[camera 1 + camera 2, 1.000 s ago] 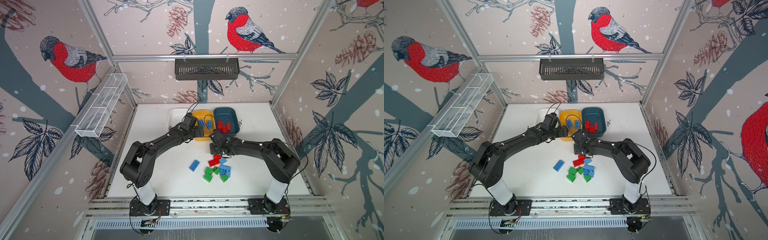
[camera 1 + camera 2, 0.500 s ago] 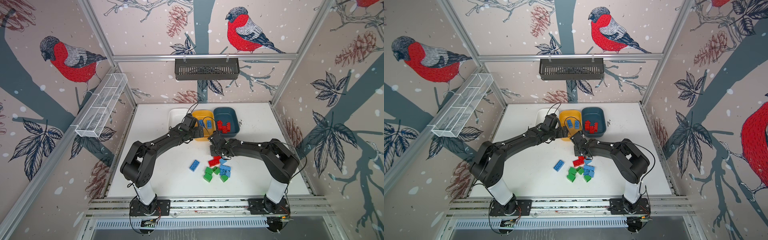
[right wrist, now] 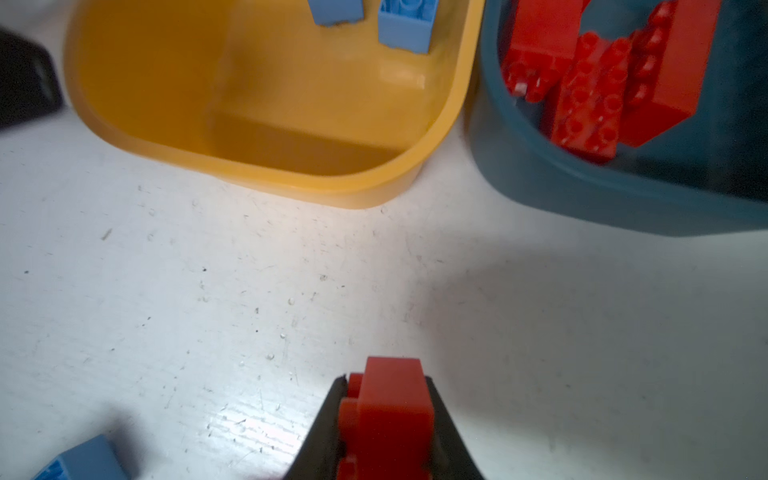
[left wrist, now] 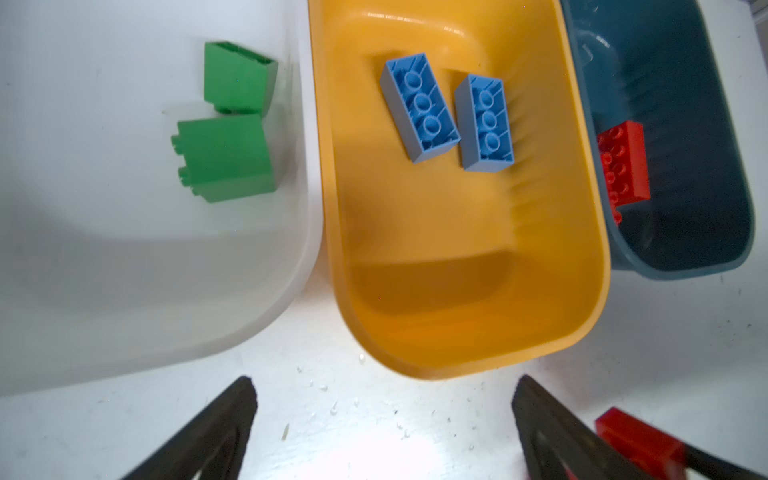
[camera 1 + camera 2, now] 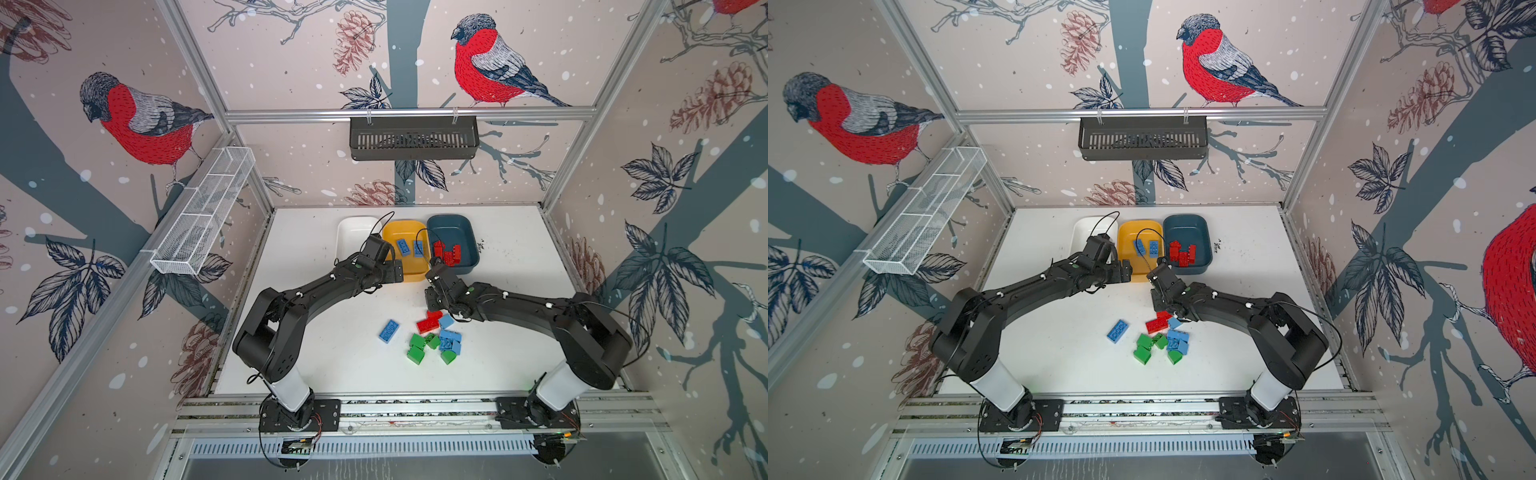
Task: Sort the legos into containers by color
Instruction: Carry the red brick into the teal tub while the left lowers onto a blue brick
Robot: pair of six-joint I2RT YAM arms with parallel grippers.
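Three tubs sit side by side at the far edge of the table, one colour each, which we read as the sorting rule. On the left is the white tub w/ two green bricks. In the middle is the yellow tub w/ two blue bricks lying underside-up. On the right is the teal tub w/ a heap of red bricks.

Our left gripper hovers just near of the yellow tub, jaws wide apart & empty, prob. free for the next pick. Our right gripper is clamped on a held red brick, low over the table near of the gap btw yellow & teal. Whether it's clear of the table we can't tell. It belongs in the teal tub, far-right of it.

Nearer us lies the unsorted pile: a lone blue brick on the left, then loose green bricks, two loose red bricks & loose blue bricks. In the way, we judge: teal's near wall must be cleared, the red heap lies just behind it, & yellow's corner is just beside the path. The left gripper is near but apart
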